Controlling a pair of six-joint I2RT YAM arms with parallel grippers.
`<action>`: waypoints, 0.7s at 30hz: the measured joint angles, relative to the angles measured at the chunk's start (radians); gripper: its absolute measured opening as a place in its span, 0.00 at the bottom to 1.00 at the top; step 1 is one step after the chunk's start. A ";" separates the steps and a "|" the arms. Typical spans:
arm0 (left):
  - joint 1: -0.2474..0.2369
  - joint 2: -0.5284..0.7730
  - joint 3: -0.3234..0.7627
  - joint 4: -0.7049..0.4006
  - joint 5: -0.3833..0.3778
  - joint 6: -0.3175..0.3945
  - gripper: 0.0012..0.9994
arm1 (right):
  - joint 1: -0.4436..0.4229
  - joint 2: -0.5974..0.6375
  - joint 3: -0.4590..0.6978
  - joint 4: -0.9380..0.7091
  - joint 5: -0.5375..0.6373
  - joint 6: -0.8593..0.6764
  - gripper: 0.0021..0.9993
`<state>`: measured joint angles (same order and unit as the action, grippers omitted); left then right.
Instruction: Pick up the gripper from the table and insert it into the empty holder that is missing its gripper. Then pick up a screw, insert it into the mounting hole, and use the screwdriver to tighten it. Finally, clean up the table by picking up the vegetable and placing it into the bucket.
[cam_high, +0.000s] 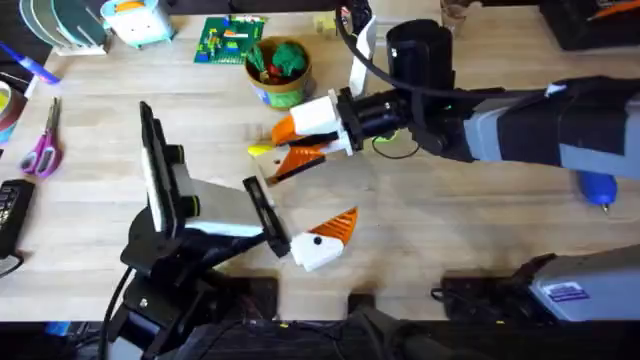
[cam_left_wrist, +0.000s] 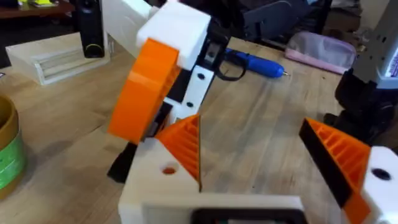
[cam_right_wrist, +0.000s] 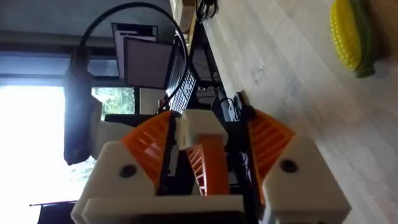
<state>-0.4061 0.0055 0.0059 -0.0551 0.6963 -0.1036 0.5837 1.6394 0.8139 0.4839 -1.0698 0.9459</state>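
My left gripper (cam_high: 320, 195) (cam_left_wrist: 252, 130) is open wide, nothing between its fingers. Its far white holder (cam_left_wrist: 165, 180) carries the orange ribbed gripper (cam_left_wrist: 186, 143), and orange shows through the mounting hole. My right gripper (cam_high: 290, 145) (cam_right_wrist: 211, 118) reaches in from the right and stands open astride that finger's tip, with gaps at the sides. The yellow vegetable (cam_high: 260, 150) (cam_right_wrist: 351, 34) lies on the table just beside it. The bucket (cam_high: 275, 97) (cam_left_wrist: 9, 155) stands farther back, holding green and red toy pieces. The blue screwdriver (cam_high: 597, 186) (cam_left_wrist: 255, 62) lies far right. The screw is out of view.
Purple-handled scissors (cam_high: 42, 145) lie at the left. A green circuit board (cam_high: 232, 40) sits at the back. A black cable loop (cam_high: 395, 145) lies under the right arm. A wooden rack (cam_left_wrist: 50, 56) stands beyond the bucket.
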 joint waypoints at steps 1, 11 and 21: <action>0.000 0.000 0.000 0.000 0.001 0.000 0.99 | -0.006 0.000 0.000 0.000 0.000 0.000 0.63; 0.000 0.000 0.000 0.000 0.015 0.000 0.99 | -0.144 0.000 0.000 0.006 0.044 -0.091 0.99; 0.000 0.000 0.000 0.000 0.016 0.000 0.99 | -0.374 -0.084 0.110 -0.547 0.272 -0.455 0.99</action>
<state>-0.4061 0.0055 0.0059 -0.0556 0.7125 -0.1036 0.2101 1.5552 0.9241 -0.0634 -0.7983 0.4909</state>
